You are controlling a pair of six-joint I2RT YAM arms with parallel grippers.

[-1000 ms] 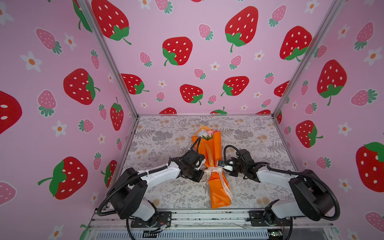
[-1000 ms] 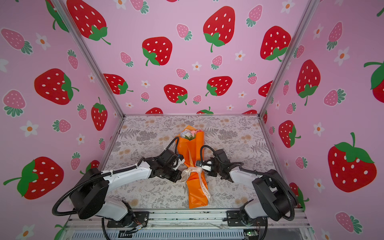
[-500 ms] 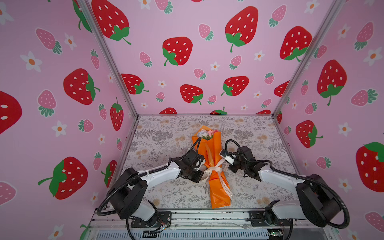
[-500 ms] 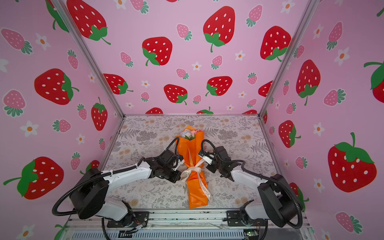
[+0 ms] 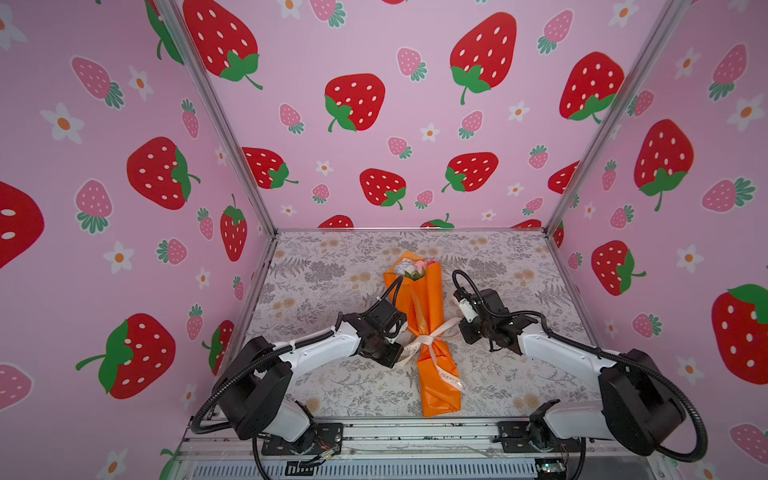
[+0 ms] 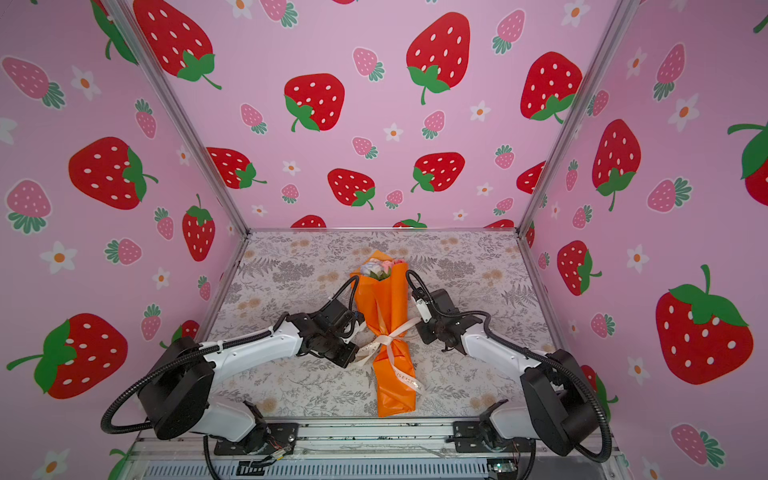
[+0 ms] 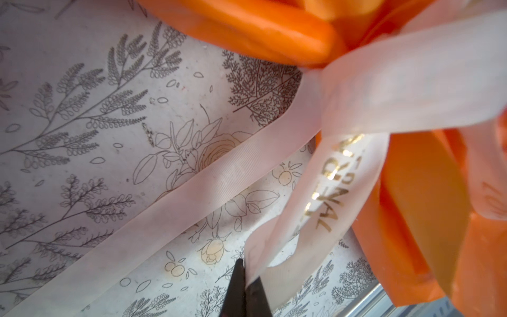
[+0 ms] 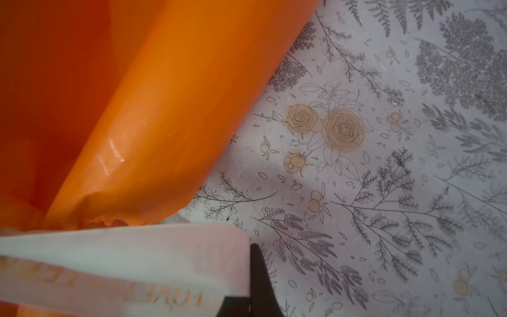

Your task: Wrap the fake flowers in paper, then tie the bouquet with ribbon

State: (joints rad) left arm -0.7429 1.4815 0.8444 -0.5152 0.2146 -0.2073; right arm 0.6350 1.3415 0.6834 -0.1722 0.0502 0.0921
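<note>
Ribbon [image 5: 429,340] is soft and slippery (the bouquet [image 5: 420,299] is light, its paper crinkly), so we pinch the tails: left gripper [image 7: 245,291] and right gripper [image 8: 249,296] each clamp one, bouquet lying mid-table [image 5: 332,270]

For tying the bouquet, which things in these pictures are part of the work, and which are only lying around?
Part of the work:
- bouquet of fake flowers
- cream ribbon tied around its orange wrap
- left gripper, shut on the ribbon
- right gripper, shut on the ribbon

Only surroundings:
- floral table cover
- strawberry walls
</note>
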